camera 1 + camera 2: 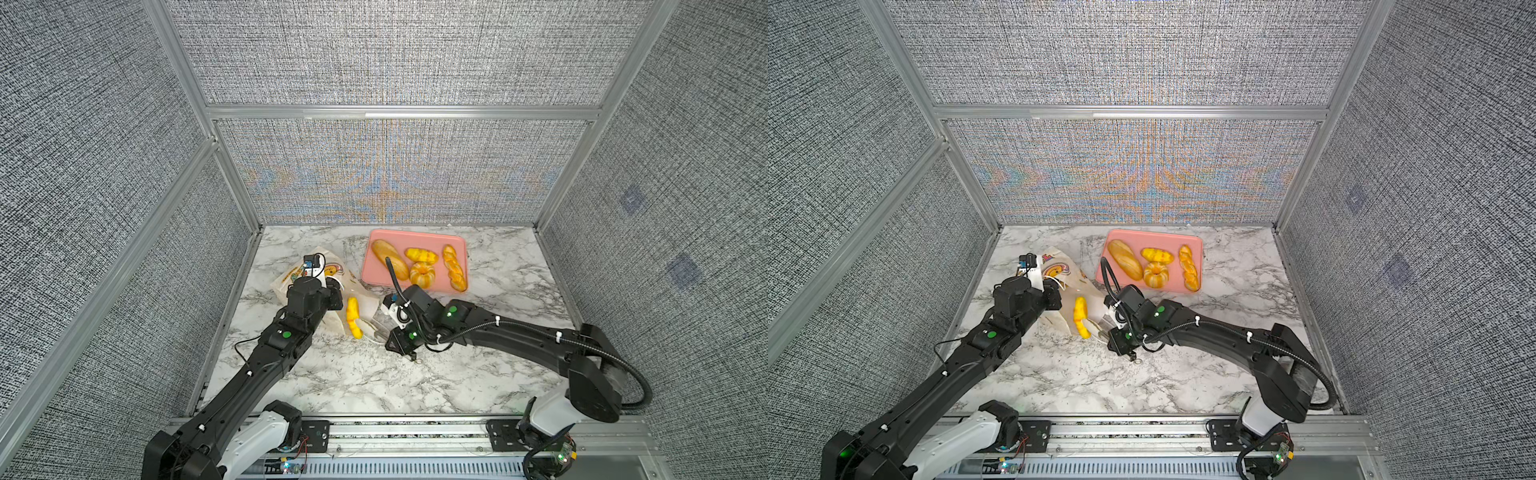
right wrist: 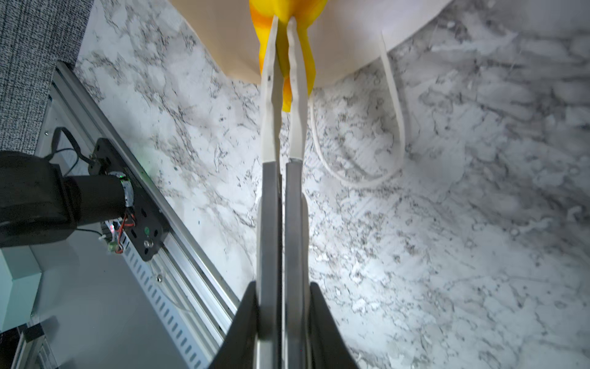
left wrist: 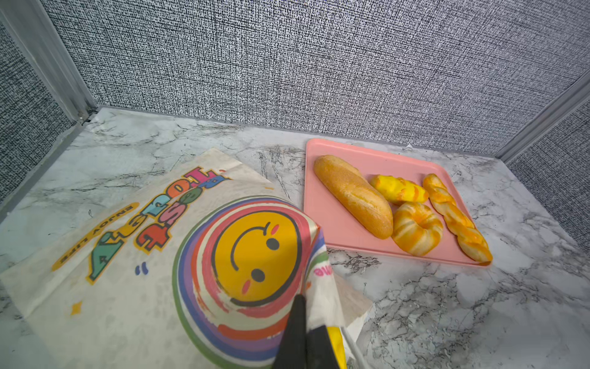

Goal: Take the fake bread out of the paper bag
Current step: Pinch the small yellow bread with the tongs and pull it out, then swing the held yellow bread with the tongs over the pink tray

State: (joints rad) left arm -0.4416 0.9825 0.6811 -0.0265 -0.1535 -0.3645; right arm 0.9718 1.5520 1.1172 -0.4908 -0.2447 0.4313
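Marble-patterned tabletop (image 1: 353, 374): bearing the bag and the tray.

Paper bag (image 1: 361, 305): white, printed with a smiley face and coloured lettering. It is lying on its side at the left of the table in both top views, its mouth facing my right arm.

Left pincer (image 3: 305, 316): I am clenching it on a raised fold of the bag's printed face, just beside the smiley. The black fingers are pressing together with paper between them.

Right pincer (image 2: 283, 22): I am holding it above the bag's mouth and grasping a piece of the fake bread. The pale fingers are standing almost together, their tips nipping the piece.

Yellow ridged pastry (image 1: 353, 318): the grasped piece. It is held up in my right fingers above the mouth of the bag, its near end sticking out over the marble.

Cord handle (image 2: 396, 105): white, lying in a loose loop on the marble beside my right fingers.

Pink tray (image 1: 415, 234): sitting at the far middle of the table, near the bag. It is holding four more pieces, lying close together:
- long loaf (image 1: 390, 259)
- yellow bun (image 1: 421, 255)
- ring cake (image 1: 422, 275)
- braided stick (image 1: 454, 268)

Bag interior: I cannot tell whether anything is lying inside.
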